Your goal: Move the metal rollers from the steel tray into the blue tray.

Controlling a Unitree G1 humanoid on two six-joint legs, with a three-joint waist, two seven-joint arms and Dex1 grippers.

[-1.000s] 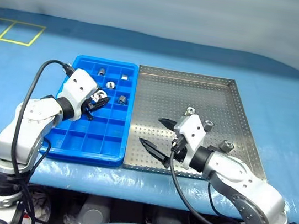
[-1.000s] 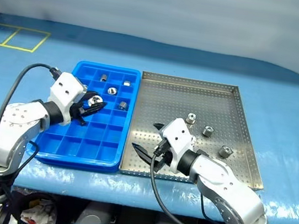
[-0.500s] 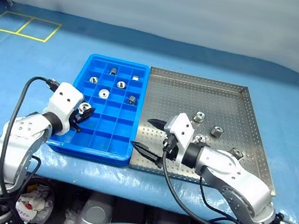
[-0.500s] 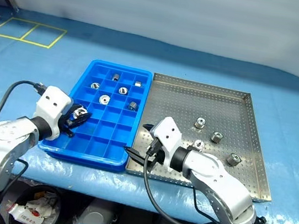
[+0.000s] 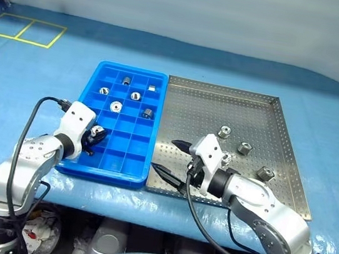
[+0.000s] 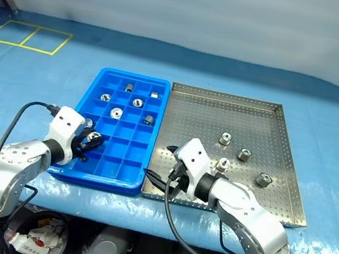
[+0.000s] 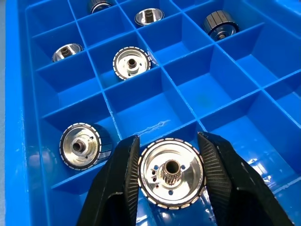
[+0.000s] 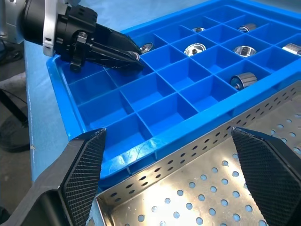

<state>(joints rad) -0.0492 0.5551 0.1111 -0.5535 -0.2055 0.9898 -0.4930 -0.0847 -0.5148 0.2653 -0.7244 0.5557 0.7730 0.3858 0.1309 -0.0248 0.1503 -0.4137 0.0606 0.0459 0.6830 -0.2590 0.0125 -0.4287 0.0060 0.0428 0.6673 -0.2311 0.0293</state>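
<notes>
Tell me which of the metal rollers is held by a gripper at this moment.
The roller between the left gripper fingers, over the near-left part of the blue tray. The other rollers lie loose in tray compartments or on the steel tray.

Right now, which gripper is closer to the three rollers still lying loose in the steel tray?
Right. The right gripper hangs open over the steel tray's near left corner, beside the loose rollers. The left gripper, shut on a roller, is over the blue tray.

Bright blue gridded blue tray (image 5: 128,159); silver-grey steel tray (image 5: 236,105) with perforated floor; shiny silver metal rollers (image 5: 243,148); blue table (image 5: 36,89) cover.
</notes>
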